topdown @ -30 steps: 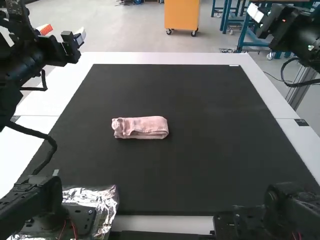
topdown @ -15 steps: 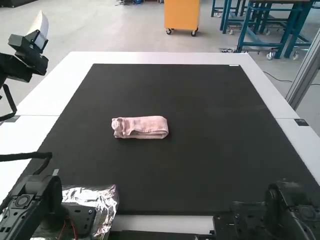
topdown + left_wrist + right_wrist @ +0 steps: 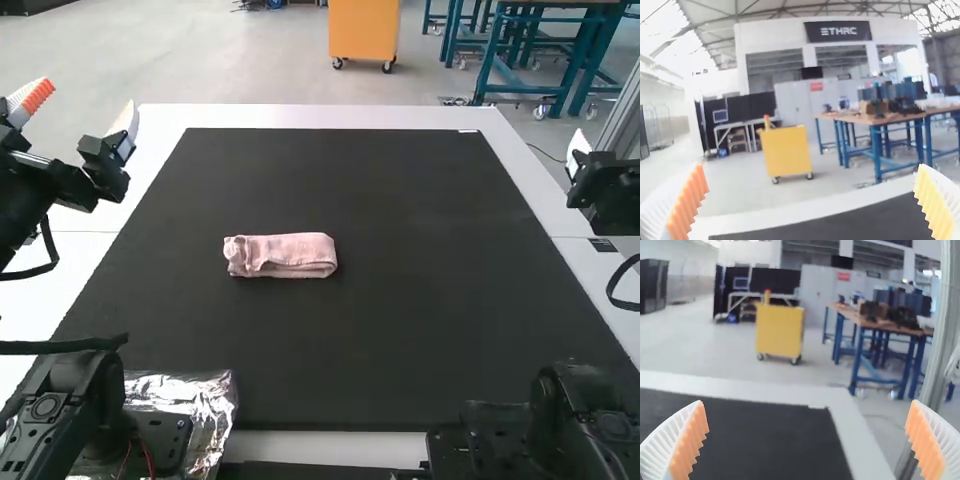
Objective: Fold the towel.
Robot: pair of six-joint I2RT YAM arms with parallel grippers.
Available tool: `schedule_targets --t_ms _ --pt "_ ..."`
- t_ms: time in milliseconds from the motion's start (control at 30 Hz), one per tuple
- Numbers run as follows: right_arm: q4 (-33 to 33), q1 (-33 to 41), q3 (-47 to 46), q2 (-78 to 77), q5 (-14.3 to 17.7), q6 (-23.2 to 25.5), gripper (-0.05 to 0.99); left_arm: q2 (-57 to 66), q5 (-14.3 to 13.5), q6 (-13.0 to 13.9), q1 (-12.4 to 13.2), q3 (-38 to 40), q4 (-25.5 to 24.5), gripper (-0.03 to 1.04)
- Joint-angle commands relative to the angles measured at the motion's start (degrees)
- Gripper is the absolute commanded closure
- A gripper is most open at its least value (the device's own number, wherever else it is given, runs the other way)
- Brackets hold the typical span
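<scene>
1. Ribbed white, orange-padded fingers on my left gripper (image 3: 91,92) and right gripper (image 3: 597,175) stand wide.
2. Folded pink cloth towel (image 3: 282,254), perhaps several layers, lies left of centre on the flat black mat (image 3: 400,335).

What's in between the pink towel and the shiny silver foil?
Just black mat. The high view shows it running bare from the pink towel to the silver foil.

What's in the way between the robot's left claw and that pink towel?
Nothing visible: between the left gripper and the folded towel there are only the flat white table border and the black mat.
</scene>
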Motion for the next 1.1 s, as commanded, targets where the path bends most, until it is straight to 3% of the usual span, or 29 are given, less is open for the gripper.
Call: schedule_targets --t_ms 0,33,100,167,200,300,333,367,533,633,733,800,900,967,1067 --pt "-1.3 -1.2 -0.7 -0.4 -7.4 -8.1 0.03 -0.1 -0.6 5.1 0.3 -3.8 0.2 0.04" --pt "-2.8 -1.4 -1.2 -0.4 -8.5 -8.1 0.03 -0.1 -1.6 5.8 0.4 -5.5 0.6 0.04" --pt "-4.6 -1.4 -2.5 -0.4 -6.7 -9.3 0.03 -0.1 -5.7 9.2 0.8 -9.0 2.4 0.04" --pt "2.4 -1.4 -5.8 -0.4 -2.8 -9.4 0.03 -0.1 -12.8 11.9 1.1 -12.5 7.4 0.04" --pt "5.7 -1.4 -7.9 -0.4 0.1 -9.4 0.03 -0.1 -15.1 14.1 1.2 -14.5 11.2 0.04" --pt "18.2 -1.4 -14.7 -0.4 4.6 -9.3 0.03 -0.1 -24.9 15.4 1.1 -20.9 25.5 0.04" --pt "21.9 -1.4 -16.9 -0.4 7.0 -8.8 0.03 -0.1 -27.6 15.2 1.1 -22.7 29.2 0.04" --pt "25.2 -1.4 -18.9 -0.4 8.6 -7.4 0.03 -0.1 -28.3 13.9 0.9 -24.1 32.0 0.04" --pt "35.4 -1.4 -28.2 -0.4 9.5 -2.3 0.03 -0.1 -28.2 6.2 0.8 -31.6 43.9 0.04" --pt "38.0 -1.3 -33.5 -0.4 9.5 -1.6 0.03 -0.1 -23.2 -4.3 0.7 -31.5 37.7 0.04" --pt "38.0 -1.4 -37.2 -0.4 10.3 -1.1 0.03 -0.1 -23.0 -10.2 0.6 -31.6 32.1 0.04" --pt "34.1 -1.3 -38.1 -0.5 12.8 -0.8 0.03 -0.1 -23.1 -11.8 0.4 -31.6 26.6 0.04" --pt "27.2 -1.4 -38.2 -0.4 13.1 3.2 0.03 -0.1 -23.1 -12.3 0.5 -31.6 17.9 0.04" --pt "26.9 -1.4 -38.2 -0.5 13.0 4.2 0.03 -0.1 -23.1 -12.7 0.5 -31.6 10.7 0.04" --pt "26.0 -1.2 -38.2 -0.4 11.0 4.4 0.03 -0.1 -23.1 -15.4 0.4 -31.6 9.0 0.04"
